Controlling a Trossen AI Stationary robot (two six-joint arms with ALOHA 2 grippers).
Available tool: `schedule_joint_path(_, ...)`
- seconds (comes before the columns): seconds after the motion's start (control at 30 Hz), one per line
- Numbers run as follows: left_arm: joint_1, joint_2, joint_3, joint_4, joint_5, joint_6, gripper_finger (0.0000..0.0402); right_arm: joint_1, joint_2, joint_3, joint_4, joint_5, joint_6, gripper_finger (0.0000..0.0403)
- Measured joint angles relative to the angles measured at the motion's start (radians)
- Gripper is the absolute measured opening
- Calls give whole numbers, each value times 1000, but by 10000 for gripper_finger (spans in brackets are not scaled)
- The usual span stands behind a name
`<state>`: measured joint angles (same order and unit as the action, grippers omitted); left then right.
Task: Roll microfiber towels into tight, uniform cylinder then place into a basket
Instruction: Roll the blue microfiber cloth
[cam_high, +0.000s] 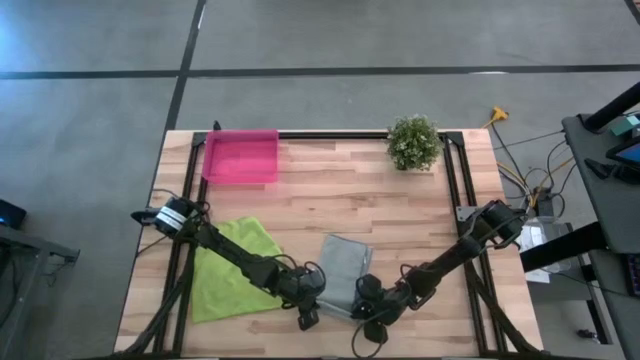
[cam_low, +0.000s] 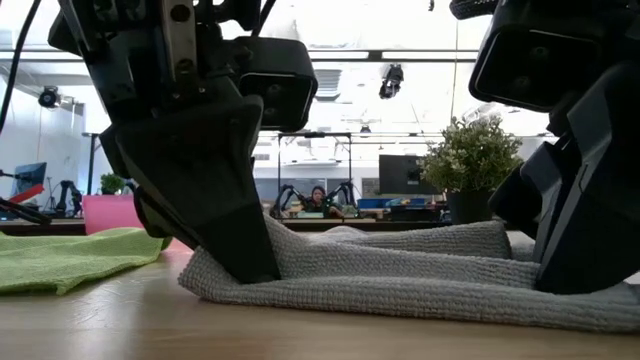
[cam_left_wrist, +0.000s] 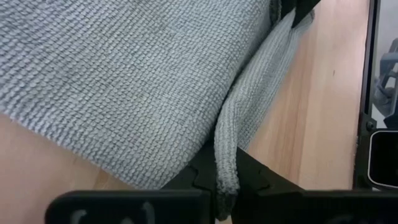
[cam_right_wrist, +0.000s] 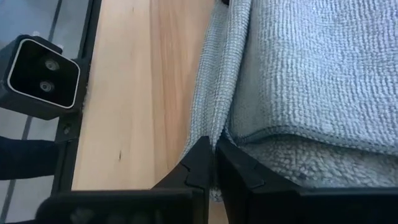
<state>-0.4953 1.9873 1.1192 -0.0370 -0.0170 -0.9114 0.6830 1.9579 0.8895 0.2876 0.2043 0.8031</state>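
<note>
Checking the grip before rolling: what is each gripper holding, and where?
Both pinch the grey towel by its near edge: left gripper at one corner, right gripper at the other.

A folded grey microfiber towel (cam_low: 400, 275) is seen lying across the middle of the wooden desk (cam_low: 120, 325). It is pinned at left by the left gripper (cam_low: 235, 255) and at right by the right gripper (cam_low: 585, 265). A lime green cloth (cam_low: 70, 260) is spread at lower left, with a pink tray (cam_low: 110, 213) behind; a small green potted plant (cam_low: 470, 165) is set at upper right.
</note>
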Motion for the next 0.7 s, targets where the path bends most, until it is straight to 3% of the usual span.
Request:
schedule_joint_path(0.27, 0, 0, -8, 7, 5, 0, 1, 0, -10, 1, -9, 0, 1, 51)
schedule_joint_path(0.53, 3, 0, -11, -8, 17, 0, 1, 2, -116, -3, -96, 28, -12, 93)
schedule_joint_path(0.7, 3, 0, -10, -8, 19, 0, 0, 1, -181, -2, -82, 189, -117, 101)
